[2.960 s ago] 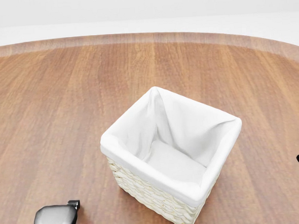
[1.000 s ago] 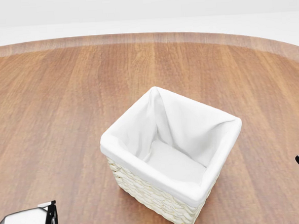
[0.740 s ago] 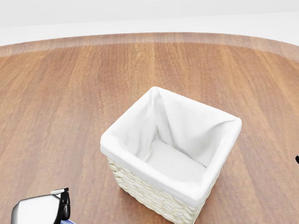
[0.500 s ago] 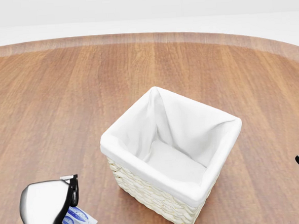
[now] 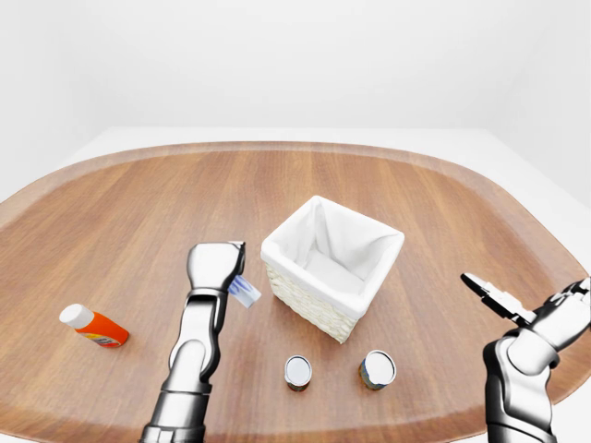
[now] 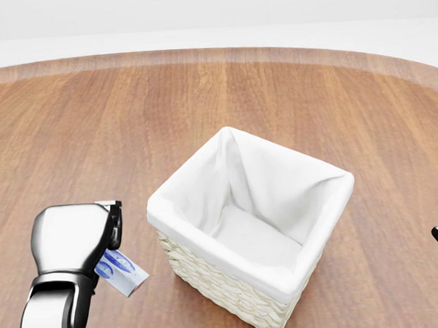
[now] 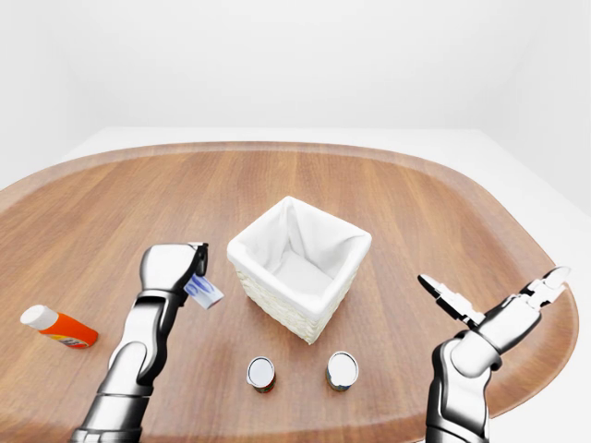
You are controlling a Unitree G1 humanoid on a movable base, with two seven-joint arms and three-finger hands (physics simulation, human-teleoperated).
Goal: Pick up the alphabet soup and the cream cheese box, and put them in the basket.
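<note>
— Orange first: what lies farthest from the basket (image 5: 332,266) on its left, in the left-eye view?
— An orange bottle with a white cap (image 5: 94,326), on its side on the wooden table (image 5: 120,212), well apart from the basket.

— And between that and the basket?
— The left hand (image 6: 76,234), raised above the wood just left of the basket's near-left corner. Its fingers are clenched round the cream cheese box (image 6: 121,272), a small white and blue pack that sticks out under the hand toward the basket wall. The box is off the table and outside the basket, close beside the wicker.

— The basket itself?
— Wicker sides, white cloth lining, only cloth showing inside it.

— Below the basket?
— Two cans stand upright, near it and apart from each other. The left can (image 5: 297,371) shows a silvery top. The right can (image 5: 377,368), with a printed side wall, could be the alphabet soup, but the labels are too small to read, so I cannot tell which is which.

— And on the basket's right?
— The right hand (image 7: 499,309), well apart from the basket and above the table's edge, fingers spread wide and grasping nothing.
</note>
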